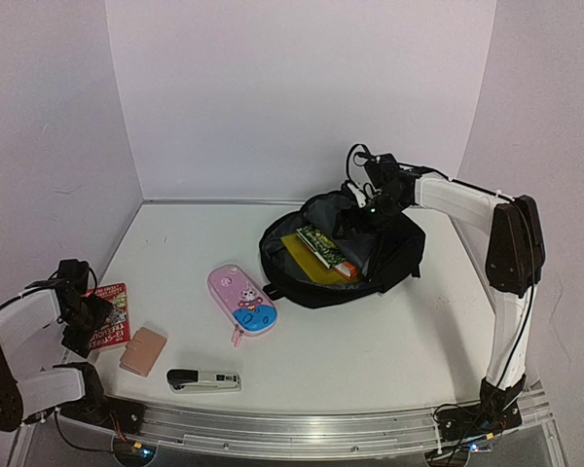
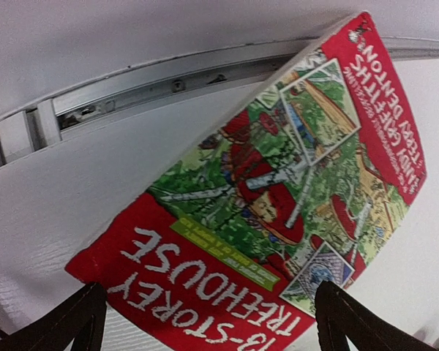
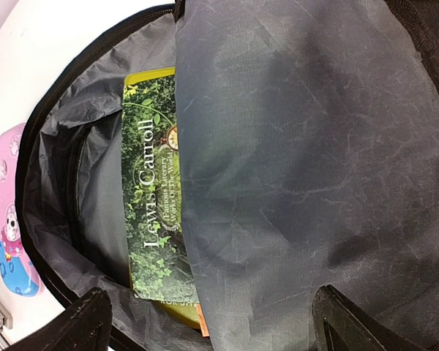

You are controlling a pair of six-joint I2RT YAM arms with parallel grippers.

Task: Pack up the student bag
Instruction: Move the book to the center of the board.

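On the white table point(image 1: 370, 350), soft black student bag point(image 1: 406, 255) agape, glossy red book point(image 1: 112, 306) flat, both jaws wide apart.

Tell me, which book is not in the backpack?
The red Treehouse book, lying out beside the left arm. The green Lewis Carroll book and the yellow one are inside the black student bag.

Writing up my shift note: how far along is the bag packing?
Done: a green book sits inside the open student bag. In hand: nothing; the open left gripper hangs over the red book. Left: that book, pink pencil case, stapler, small tan item.
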